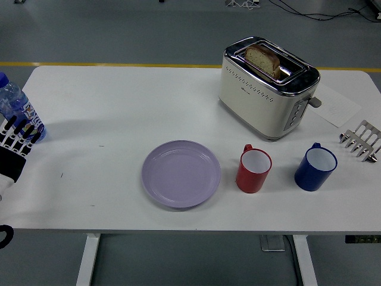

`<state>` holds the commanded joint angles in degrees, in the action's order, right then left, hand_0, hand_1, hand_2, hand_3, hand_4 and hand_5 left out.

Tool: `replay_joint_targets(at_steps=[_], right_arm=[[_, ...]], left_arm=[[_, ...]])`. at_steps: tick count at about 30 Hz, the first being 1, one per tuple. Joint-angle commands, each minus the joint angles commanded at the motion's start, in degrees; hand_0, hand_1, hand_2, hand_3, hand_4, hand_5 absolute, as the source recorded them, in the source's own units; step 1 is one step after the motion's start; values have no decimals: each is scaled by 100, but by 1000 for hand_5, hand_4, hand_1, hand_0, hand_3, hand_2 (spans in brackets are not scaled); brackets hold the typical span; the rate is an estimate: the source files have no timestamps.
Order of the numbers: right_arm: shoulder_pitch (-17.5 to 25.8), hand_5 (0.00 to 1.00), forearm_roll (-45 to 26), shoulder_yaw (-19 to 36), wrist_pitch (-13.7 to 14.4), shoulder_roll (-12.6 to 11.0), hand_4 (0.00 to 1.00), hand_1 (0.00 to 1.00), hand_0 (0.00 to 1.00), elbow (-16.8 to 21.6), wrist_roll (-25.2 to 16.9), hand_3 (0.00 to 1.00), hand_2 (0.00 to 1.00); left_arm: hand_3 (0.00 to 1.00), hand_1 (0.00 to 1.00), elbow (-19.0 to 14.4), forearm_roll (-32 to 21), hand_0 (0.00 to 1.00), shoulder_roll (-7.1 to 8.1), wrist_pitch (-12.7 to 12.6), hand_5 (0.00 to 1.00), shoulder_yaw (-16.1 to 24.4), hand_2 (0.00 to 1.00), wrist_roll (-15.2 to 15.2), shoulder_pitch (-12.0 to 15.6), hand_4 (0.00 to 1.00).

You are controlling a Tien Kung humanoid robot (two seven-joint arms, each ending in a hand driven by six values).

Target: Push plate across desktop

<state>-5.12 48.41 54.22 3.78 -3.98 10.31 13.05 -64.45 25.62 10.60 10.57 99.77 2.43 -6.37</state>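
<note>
Lilac plate [181,173] sits near bench [119,107] front edge, just left of red mug [254,170]. Left robot hand [15,143] at far left edge, fingers apparently loosely extended, holding nothing, beside water bottle [15,107].

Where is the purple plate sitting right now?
In the head view, the purple plate lies near the table's front edge, slightly left of centre, just left of the red mug, apart from it.
</note>
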Motion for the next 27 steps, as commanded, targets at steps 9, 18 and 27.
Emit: replay_joint_targets(at_steps=[9, 18, 27], right_arm=[[21, 356, 9, -1, 3, 1, 461, 577, 625, 0, 7, 608, 666], [24, 356, -42, -37, 6, 2, 461, 577, 625, 0, -7, 608, 666], [-3, 355, -62, -37, 8, 4, 461, 577, 625, 0, -4, 608, 665]], left_arm=[[644, 661, 0, 6, 599, -5, 7, 998, -4, 665, 2, 8, 504], [643, 659, 4, 8, 599, -17, 9, 998, 5, 665, 5, -4, 504], [643, 660, 4, 6, 600, -21, 5, 998, 29, 664, 6, -27, 503]])
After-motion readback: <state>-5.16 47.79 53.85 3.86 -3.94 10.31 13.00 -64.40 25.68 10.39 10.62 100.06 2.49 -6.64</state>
